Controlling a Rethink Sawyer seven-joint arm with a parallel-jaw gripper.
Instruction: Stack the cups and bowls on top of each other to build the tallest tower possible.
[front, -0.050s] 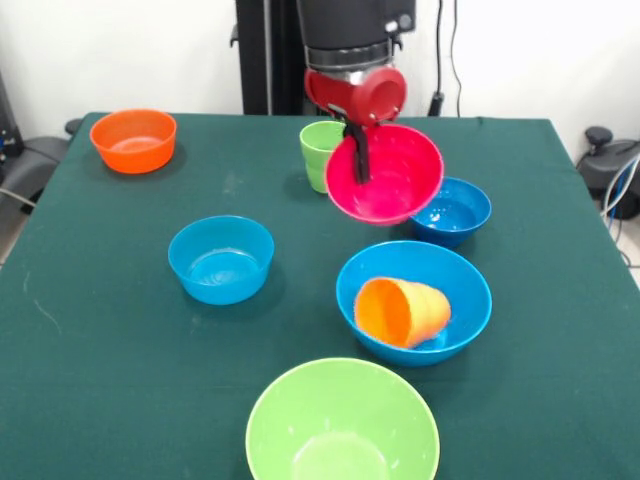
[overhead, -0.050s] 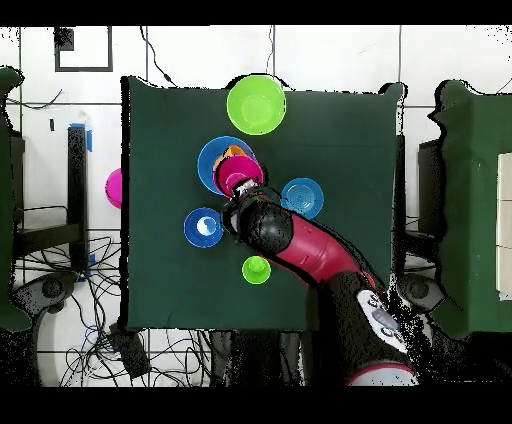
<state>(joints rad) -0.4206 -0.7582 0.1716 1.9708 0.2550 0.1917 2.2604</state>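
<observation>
gripper: pinching the rim of the pink-red bowl, one finger inside the bowl; the other finger is hidden behind the bowl wall
pink-red bowl: lifted off the surface, tilted with its mouth facing the front camera, hanging above the large blue bowl and partly covering the small blue bowl behind it
orange-yellow cup: on its side inside the large blue bowl; overhead only a sliver shows past the held bowl
light green cup: upright toward the surface's far edge, its right side hidden by the held bowl
second small blue bowl: upright, alone left of centre
small orange bowl: at the far left corner in the front view; not made out overhead
lime green bowl: at the near edge, its bottom cut off by the frame
pink shape: just off one side edge overhead; cannot tell what it is
</observation>
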